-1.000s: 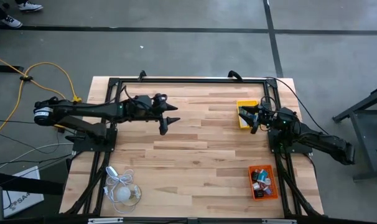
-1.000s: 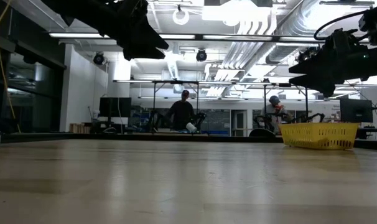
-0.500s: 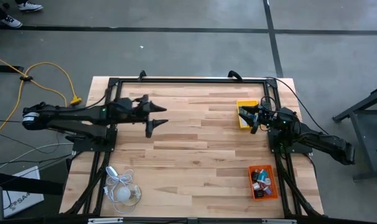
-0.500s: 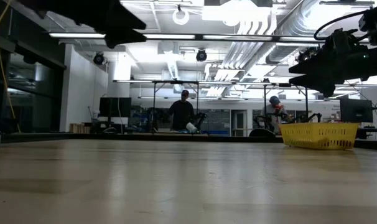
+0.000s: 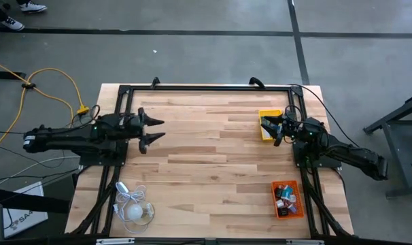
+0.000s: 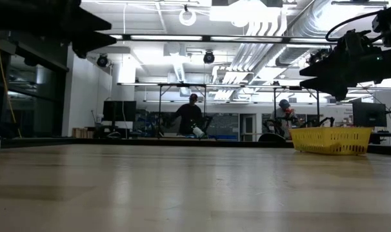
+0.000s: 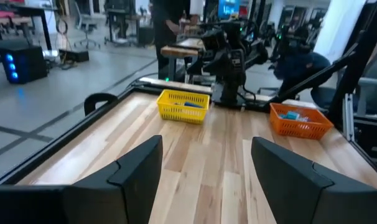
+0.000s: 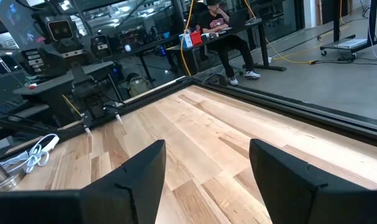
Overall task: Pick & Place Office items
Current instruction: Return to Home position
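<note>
Hovering spread and empty, the left end effector (image 5: 156,129) sits above the far-left part of the counter (image 5: 213,170). The right end effector (image 5: 271,131), also spread, hangs over the one yellow tray (image 5: 267,114) at far right. One orange tray (image 5: 275,204) at near right holds the office items (image 5: 285,194), clustered; their number cannot be told. One white corded bulb (image 5: 136,211) lies near left.

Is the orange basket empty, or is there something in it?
Not empty. From above, the orange basket holds several small blue, red, black and white pieces.
</note>
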Action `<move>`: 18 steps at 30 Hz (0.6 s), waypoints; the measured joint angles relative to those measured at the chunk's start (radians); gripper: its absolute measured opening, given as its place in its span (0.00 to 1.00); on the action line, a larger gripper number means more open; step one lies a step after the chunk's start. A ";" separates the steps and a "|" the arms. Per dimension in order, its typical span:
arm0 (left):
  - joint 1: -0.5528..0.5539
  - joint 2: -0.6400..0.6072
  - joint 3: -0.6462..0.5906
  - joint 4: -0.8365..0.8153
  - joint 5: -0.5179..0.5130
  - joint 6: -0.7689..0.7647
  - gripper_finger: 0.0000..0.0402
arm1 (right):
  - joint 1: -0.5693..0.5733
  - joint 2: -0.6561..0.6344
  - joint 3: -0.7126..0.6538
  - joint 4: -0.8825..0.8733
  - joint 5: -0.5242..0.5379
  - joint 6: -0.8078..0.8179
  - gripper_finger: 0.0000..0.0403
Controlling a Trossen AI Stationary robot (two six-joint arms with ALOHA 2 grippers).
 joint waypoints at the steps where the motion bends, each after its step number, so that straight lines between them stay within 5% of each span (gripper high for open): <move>1: 0.000 -0.023 -0.010 -0.002 0.000 0.003 0.60 | 0.000 0.000 0.000 0.000 0.000 0.000 0.54; 18: -0.001 -0.318 -0.209 0.014 0.000 0.009 0.60 | 0.000 0.000 0.000 0.000 0.001 0.000 0.54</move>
